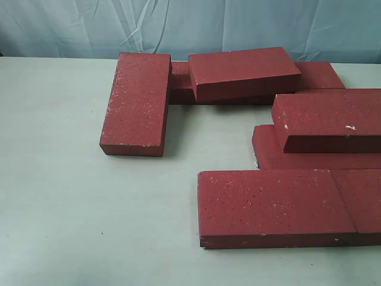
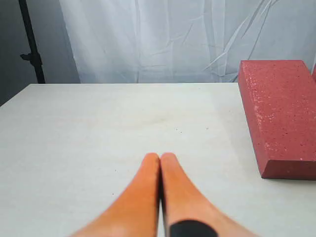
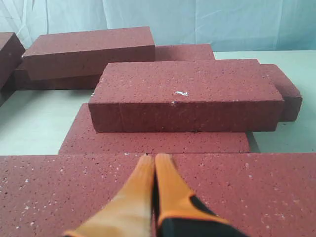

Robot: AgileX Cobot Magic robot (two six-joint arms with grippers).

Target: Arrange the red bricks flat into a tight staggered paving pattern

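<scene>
Red bricks [image 1: 277, 205], rough speckled rectangular slabs, left tool [image 2: 160, 157], right tool [image 3: 154, 159] both closed

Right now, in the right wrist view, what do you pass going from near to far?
end effector → nearest brick → low brick → white-marked brick → back brick → curtain
</scene>
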